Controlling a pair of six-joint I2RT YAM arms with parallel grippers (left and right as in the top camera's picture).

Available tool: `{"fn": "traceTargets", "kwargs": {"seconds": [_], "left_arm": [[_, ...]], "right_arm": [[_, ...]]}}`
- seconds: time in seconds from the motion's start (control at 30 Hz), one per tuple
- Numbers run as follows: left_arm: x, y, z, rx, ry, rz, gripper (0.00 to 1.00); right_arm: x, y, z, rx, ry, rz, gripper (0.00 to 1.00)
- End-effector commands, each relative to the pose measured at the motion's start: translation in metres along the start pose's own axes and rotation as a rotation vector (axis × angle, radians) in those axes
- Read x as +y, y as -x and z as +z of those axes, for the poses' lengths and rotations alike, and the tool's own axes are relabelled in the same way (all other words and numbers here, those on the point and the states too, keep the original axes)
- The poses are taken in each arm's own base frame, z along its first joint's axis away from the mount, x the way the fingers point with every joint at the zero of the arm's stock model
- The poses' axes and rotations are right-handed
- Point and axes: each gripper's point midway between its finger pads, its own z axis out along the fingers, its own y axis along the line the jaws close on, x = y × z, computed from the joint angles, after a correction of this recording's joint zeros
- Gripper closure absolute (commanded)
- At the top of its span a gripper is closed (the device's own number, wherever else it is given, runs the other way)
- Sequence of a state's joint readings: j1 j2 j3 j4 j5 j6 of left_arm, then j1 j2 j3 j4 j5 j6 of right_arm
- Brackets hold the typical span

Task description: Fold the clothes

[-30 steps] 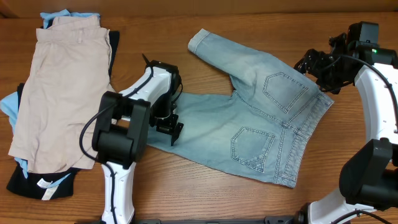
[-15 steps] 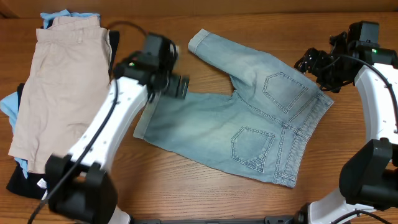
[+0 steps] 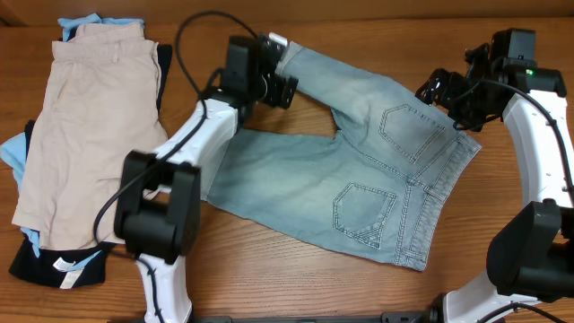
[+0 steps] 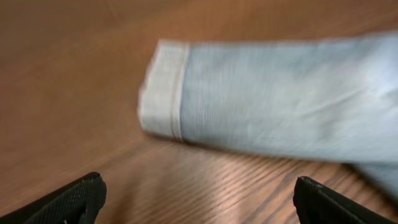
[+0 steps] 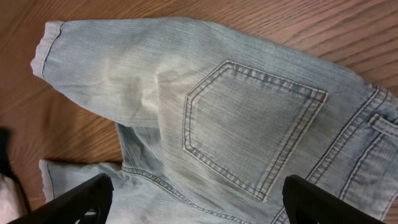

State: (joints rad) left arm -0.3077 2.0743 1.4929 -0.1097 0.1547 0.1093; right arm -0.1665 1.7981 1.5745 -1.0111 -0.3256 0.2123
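Note:
The light-blue denim shorts (image 3: pixel 359 170) lie flat on the wooden table, back pockets up, waistband toward the right, legs spread to the left. My left gripper (image 3: pixel 280 90) is open and empty, just beside the rolled cuff (image 3: pixel 289 59) of the far leg. In the left wrist view that cuff (image 4: pixel 163 90) lies ahead of the spread fingers (image 4: pixel 199 202), over bare wood. My right gripper (image 3: pixel 441 90) is open and empty, hovering at the waistband's far end. The right wrist view shows the upper back pocket (image 5: pixel 249 124) between its spread fingers (image 5: pixel 198 202).
A pile at the left holds beige khaki shorts (image 3: pixel 81 126) on top of a black garment (image 3: pixel 54 262) and a light-blue item (image 3: pixel 13 148). The table's front edge runs below the shorts.
My left arm swung from the near leg's cuff at the left up and back to the far leg's cuff. The right arm shifted slightly. The shorts did not move.

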Motion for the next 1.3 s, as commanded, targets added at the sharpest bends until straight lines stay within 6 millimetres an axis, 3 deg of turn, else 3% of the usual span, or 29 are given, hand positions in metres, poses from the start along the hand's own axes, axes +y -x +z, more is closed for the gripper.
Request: {"fn": "traceTargets", "kwargs": {"seconds": [0.0, 0.43, 0.67, 0.77, 0.9, 0.93, 0.97, 1.07, 1.17, 1.27], "left_arm": [[-0.004, -0.024, 0.029, 0.031, -0.038, 0.021, 0.0], [-0.012, -0.062, 0.079, 0.03, -0.074, 0.026, 0.0], [-0.015, -0.04, 0.08, -0.062, -0.069, 0.048, 0.03], [-0.018, -0.02, 0.079, -0.145, -0.065, 0.067, 0.18], [-0.02, -0.004, 0.076, -0.208, -0.063, 0.069, 0.48], [-0.02, -0.003, 0.076, -0.212, -0.064, 0.06, 0.75], [-0.02, -0.001, 0.076, -0.215, -0.066, 0.035, 0.94], [-0.019, 0.004, 0.075, -0.223, -0.067, 0.017, 0.96], [-0.017, 0.021, 0.072, -0.263, -0.059, 0.023, 0.88], [-0.023, 0.038, 0.07, -0.29, -0.067, 0.034, 0.89]], "right_arm": [[0.005, 0.005, -0.013, -0.042, -0.001, -0.021, 0.09], [0.006, 0.008, -0.013, -0.056, 0.003, -0.026, 0.09], [0.008, 0.012, -0.013, -0.071, 0.008, -0.031, 0.09], [0.008, 0.013, -0.013, -0.074, 0.009, -0.032, 0.09], [0.008, 0.013, -0.013, -0.074, 0.009, -0.032, 0.09], [0.008, 0.013, -0.013, -0.074, 0.008, -0.031, 0.09], [0.008, 0.012, -0.013, -0.073, 0.008, -0.031, 0.09], [0.008, 0.013, -0.013, -0.074, 0.009, -0.032, 0.09], [0.009, 0.015, -0.013, -0.084, 0.013, -0.036, 0.09], [0.013, 0.017, -0.013, -0.095, 0.02, -0.047, 0.09]]}}
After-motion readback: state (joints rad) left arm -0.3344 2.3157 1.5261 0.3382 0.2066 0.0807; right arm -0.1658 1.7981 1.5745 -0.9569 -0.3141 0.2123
